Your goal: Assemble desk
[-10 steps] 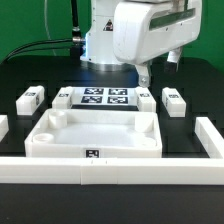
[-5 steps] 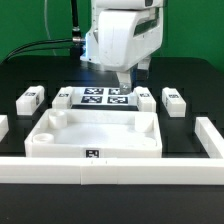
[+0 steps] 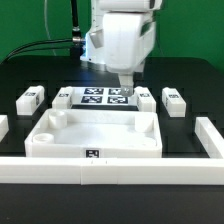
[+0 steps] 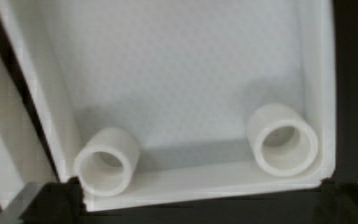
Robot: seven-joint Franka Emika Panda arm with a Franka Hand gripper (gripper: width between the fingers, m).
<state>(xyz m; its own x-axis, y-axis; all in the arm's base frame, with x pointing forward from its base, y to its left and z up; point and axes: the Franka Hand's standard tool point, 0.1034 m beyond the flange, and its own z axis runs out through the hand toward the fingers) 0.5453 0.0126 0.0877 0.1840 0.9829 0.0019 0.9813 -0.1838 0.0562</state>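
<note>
At ten o'clock from the slab in the exterior view lie two white square plastic post legs with small black-and-white tags, the outer leg [image 3: 32, 99] and the inner leg [image 3: 62, 99]. They rest apart on the flat black bench [image 3: 195, 85].

In the middle lies the wide white rimmed plastic tabletop slab [image 3: 95, 135], hollow side up, just behind the long white front border bar [image 3: 150, 168]. The wrist view looks down into the slab, where one round socket [image 4: 110, 160] and a second round socket [image 4: 282, 150] stand in two corners.

At twelve o'clock from the slab lies the marker board [image 3: 105, 97]. The hand [image 3: 127, 86] hangs over that board's far edge, at about one o'clock. Nothing shows between its fingers, and they are spread.

Two more legs sit at two o'clock, the near leg [image 3: 146, 99] and the far leg [image 3: 175, 100].

The parts look like hard moulded plastic, so they are probably light, stiff and smooth enough to slip or twist under a weak pinch. A leg is best pinched across two flat faces near its middle. The slab is far too wide to span and is better pushed, or nipped by its rim wall.

The bench looks level and matte. The legs lie far enough apart for fingers to drop on either side, though the near leg lies close to the marker board. The border bars close off the front and sides.
</note>
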